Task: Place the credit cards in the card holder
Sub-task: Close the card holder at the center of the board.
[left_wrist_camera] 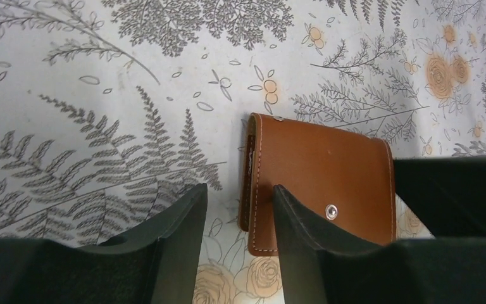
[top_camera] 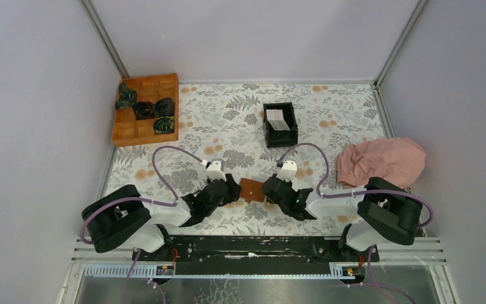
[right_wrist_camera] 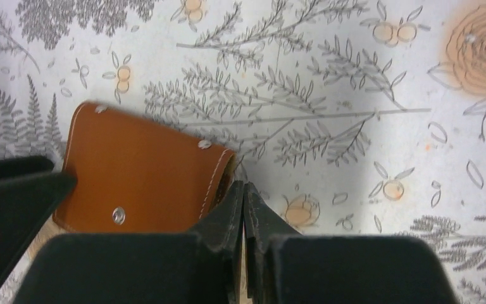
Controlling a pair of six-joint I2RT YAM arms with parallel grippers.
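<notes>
Card holder point(top_camera: 251, 189) lay folded shut on the table point(top_camera: 329, 114), between both grippers. Left gripper point(left_wrist_camera: 238, 190), at its 9 o'clock, had its jaws apart astride the layered edge. Right gripper point(right_wrist_camera: 243, 185), at 3 o'clock, had its jaws pressed together against the opposite edge, with no leather seen between them. Cards point(top_camera: 278, 119) stood in a black box point(top_camera: 289, 136) at 1 o'clock. Judged risk: the left jaws pinching both leaves together would keep the holder shut, and the right could shove it aside.
</notes>
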